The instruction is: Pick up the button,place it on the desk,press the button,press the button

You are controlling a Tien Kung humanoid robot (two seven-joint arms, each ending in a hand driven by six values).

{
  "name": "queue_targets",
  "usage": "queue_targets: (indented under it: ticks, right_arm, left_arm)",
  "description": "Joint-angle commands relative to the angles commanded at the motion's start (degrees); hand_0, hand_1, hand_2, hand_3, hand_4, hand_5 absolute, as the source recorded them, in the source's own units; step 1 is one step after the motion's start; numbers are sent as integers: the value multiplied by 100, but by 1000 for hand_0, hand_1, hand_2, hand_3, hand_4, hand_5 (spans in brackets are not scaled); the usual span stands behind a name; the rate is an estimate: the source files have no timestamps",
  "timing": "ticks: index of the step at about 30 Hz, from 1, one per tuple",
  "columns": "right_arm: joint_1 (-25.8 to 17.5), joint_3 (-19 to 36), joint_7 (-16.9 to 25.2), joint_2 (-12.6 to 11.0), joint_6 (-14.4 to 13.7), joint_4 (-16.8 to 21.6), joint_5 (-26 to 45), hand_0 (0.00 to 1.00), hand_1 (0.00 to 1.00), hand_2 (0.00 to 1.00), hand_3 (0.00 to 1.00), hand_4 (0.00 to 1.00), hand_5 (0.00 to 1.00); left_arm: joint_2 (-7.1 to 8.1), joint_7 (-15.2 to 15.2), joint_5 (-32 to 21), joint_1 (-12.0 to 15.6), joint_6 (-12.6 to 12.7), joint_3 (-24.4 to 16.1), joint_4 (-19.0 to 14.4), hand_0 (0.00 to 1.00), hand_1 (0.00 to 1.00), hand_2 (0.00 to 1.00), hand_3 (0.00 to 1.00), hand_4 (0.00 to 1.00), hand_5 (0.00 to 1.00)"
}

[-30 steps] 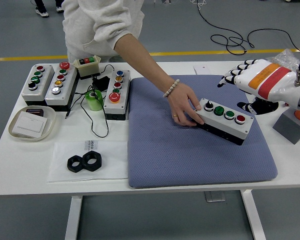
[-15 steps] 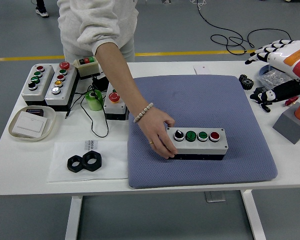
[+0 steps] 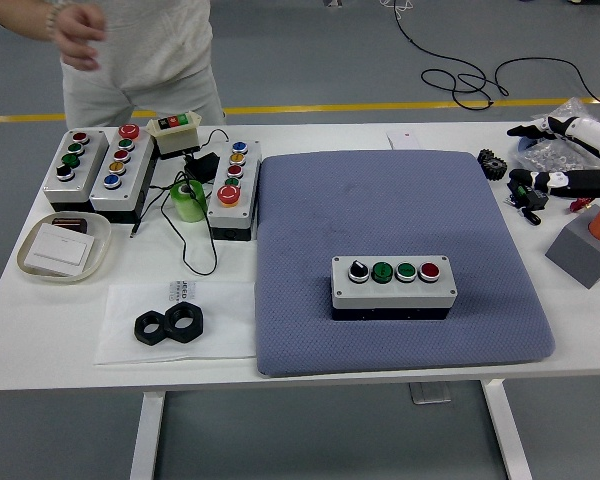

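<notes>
The grey four-button control box (image 3: pixel 393 285) is lying flat on the blue mat (image 3: pixel 400 215), near the mat's front edge, with nothing touching it. The right hand (image 3: pixel 570 155) is moving slowly at the far right edge of the white surface (image 3: pixel 180 345), well apart from the box; its fingers are holding nothing, and I cannot tell how far they are open. A person's hand (image 3: pixel 77 35) is raised at the top left.

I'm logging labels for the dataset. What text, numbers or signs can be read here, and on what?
Dark print on the white sheet beside the black nuts: too small to read.
Small red mark on the white card at the table's far edge: illegible.
Button box on the blue mat: no legible lettering.
</notes>
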Motion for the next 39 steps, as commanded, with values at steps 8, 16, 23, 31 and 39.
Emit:
queue_targets:
  ticks: [8, 16, 23, 31, 39]
  right_arm:
    - [-621, 794, 26, 507, 190, -4, -303, 923, 871, 855, 794, 779, 756]
    - [-947, 1383, 32, 879, 347, -181, -621, 937, 881, 870, 801, 780, 783]
    - [-985, 1546, 4, 879, 318, -213, -718, 937, 881, 867, 801, 779, 771]
    - [-955, 1590, -22, 834, 322, -177, -792, 937, 880, 867, 800, 777, 760]
    - [-923, 1619, -46, 802, 331, -181, -896, 937, 881, 865, 798, 762, 751]
  left_arm:
    - [-19, -7, 23, -26, -5, 37, 0, 744, 903, 956, 746, 549, 998]
    - [-38, -8, 123, -51, -12, 58, 0, 745, 903, 956, 746, 548, 998]
    - [-37, -10, 205, -62, -19, 56, 0, 744, 903, 956, 747, 549, 998]
    - [-24, 5, 255, -51, -30, -11, 0, 743, 902, 956, 748, 549, 998]
    - [-35, 3, 320, -76, -29, -46, 0, 743, 903, 956, 748, 548, 998]
